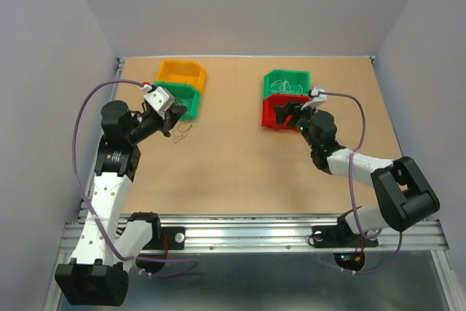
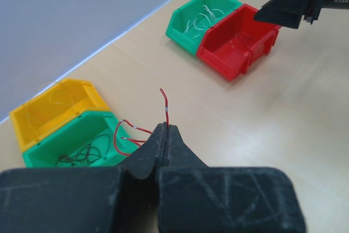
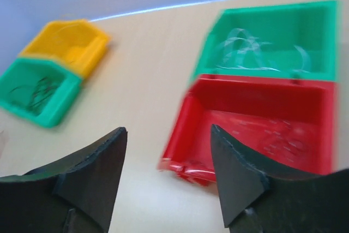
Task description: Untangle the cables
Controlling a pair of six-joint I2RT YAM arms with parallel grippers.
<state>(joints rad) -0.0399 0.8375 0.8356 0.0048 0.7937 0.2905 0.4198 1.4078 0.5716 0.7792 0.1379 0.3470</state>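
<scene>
- Overhead, the left fingers (image 1: 171, 119) are pressed together on the cables (image 1: 183, 133), a thin reddish wire whose loops hang below them, above the desk (image 1: 240, 172) near its far left corner.
- Just beyond them sit the left green bin (image 1: 188, 100) and, touching it on the far side, the yellow bin (image 1: 182, 72).
- Toward the far right of the desk, the right green bin (image 1: 286, 81) and the red bin (image 1: 269, 118) stand against each other, the red one nearer.
- The right fingers (image 1: 287, 112) are over the red bin; this view is too small to show their gap.
- From the left wrist, the left fingers (image 2: 165, 145) meet tip to tip and pinch the cables (image 2: 166, 114): one bent end stands up past the tips, and red loops curl off to the left toward the left green bin (image 2: 38, 156).
- Thin dark wires (image 2: 82, 156) lie inside that bin, and the yellow bin (image 2: 52, 110) adjoins it.
- Farther off, the right green bin (image 2: 180, 25) holds pale strands (image 2: 204, 17), with the red bin (image 2: 229, 66) beside it and the right fingers (image 2: 297, 4) above its edge.
- From the right wrist, blurred, the right fingers (image 3: 92, 173) stand well apart with nothing between them.
- Past them are the red bin (image 3: 180, 135) and the right green bin (image 3: 322, 42) with pale strands (image 3: 245, 53); the yellow bin (image 3: 68, 45) and left green bin (image 3: 54, 110) sit far left.
</scene>
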